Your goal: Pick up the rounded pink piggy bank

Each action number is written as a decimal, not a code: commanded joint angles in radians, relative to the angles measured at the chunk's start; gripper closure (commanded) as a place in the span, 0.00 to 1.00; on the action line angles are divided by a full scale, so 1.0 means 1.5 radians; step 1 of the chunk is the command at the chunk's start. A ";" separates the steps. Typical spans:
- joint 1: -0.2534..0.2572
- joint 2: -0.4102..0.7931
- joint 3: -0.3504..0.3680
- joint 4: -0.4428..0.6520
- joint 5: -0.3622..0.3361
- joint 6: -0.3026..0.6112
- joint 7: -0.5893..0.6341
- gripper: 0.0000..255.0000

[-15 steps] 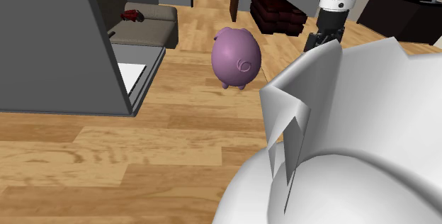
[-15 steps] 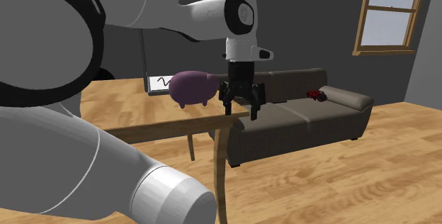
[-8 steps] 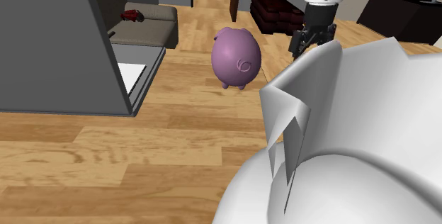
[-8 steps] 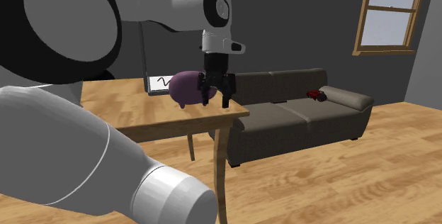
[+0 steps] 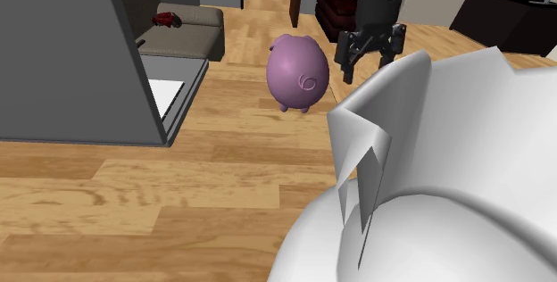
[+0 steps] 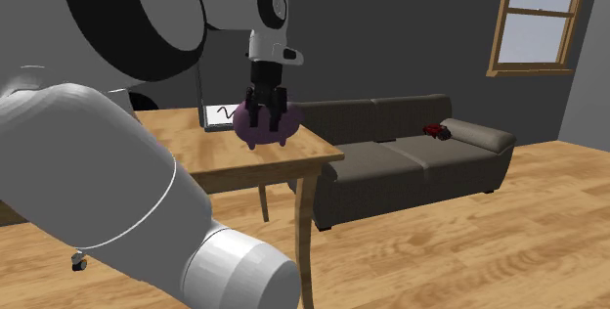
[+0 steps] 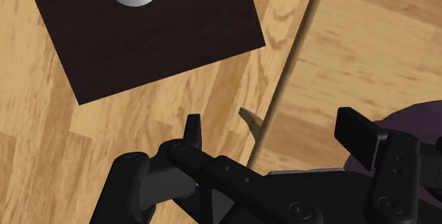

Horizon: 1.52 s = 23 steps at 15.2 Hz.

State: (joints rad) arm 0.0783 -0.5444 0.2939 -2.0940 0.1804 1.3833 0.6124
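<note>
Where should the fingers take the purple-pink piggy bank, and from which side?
Probably across the round body of the piggy bank, one finger on each flank, coming from above. It stands upright on the table, its top free; legs and tail look too small to hold.

The rounded piggy bank (image 5: 298, 72) is mauve-pink, with a pale curled swirl drawn on its rear. The two-finger gripper (image 5: 368, 64) is plain black. The wooden table top (image 5: 134, 191) is honey-tan with darker grain streaks. The long sofa (image 6: 420, 155) is grey-brown, and the small red object (image 6: 437, 131) on it is dark red. The window frame (image 6: 528, 68) is mid-brown.
</note>
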 commanded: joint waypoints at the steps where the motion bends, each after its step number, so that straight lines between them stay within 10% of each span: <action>1: 0.001 0.031 0.025 0.038 0.016 -0.008 0.044 0.00; 11: 0.012 0.238 0.154 0.280 0.044 -0.039 0.286 0.00; 21: 0.015 0.217 0.154 0.193 0.051 0.029 0.269 0.00; 22: 0.015 0.217 0.154 0.194 0.051 0.028 0.269 1.00; 23: 0.015 0.217 0.154 0.194 0.051 0.028 0.269 1.00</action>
State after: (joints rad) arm 0.1019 -0.2202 0.5253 -1.8006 0.2581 1.4230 1.0169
